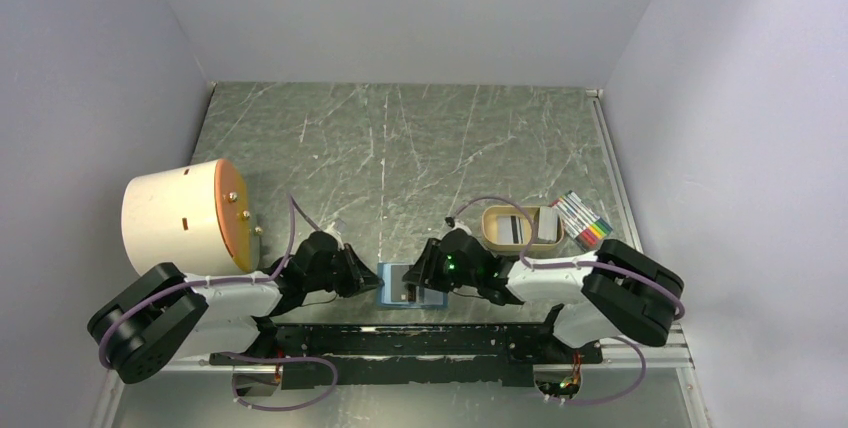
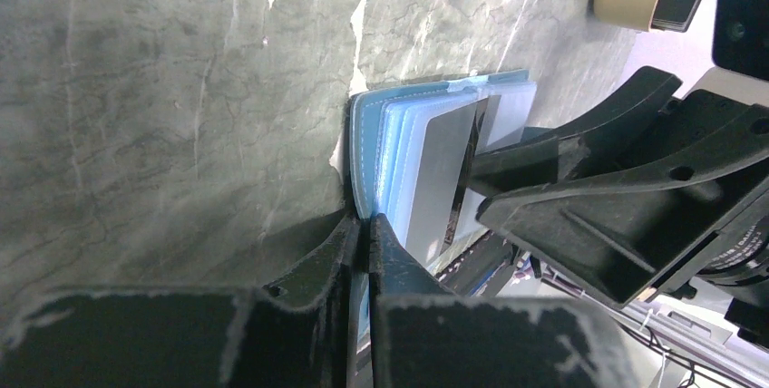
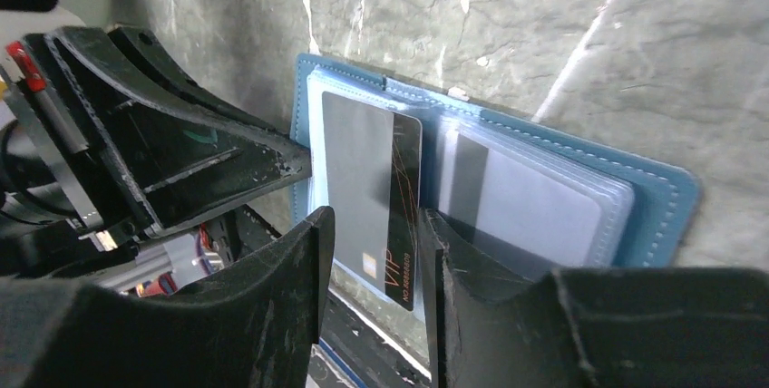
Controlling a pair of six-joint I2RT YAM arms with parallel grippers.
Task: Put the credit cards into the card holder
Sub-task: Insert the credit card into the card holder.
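The grey marbled desk [image 1: 400, 148] spreads out ahead of me, with a big white drum [image 1: 175, 213] lying on its side at my far left. Off to my right sits a tan oval tray [image 1: 490, 228] with two credit cards [image 1: 512, 229] inside it, and a pack of coloured markers [image 1: 585, 218] just beyond. The teal card holder [image 3: 662, 198] lies open at the desk's near edge, between my two arms. My left fingers [image 2: 381, 247] are clenched on its left border. A striped credit card [image 3: 363, 179] sits partway into the left sleeve, and a second credit card [image 3: 535, 216] is tucked into the right sleeve. My right fingers [image 3: 317, 243] stand apart along the striped card's two long edges. I cannot tell whether they press it.
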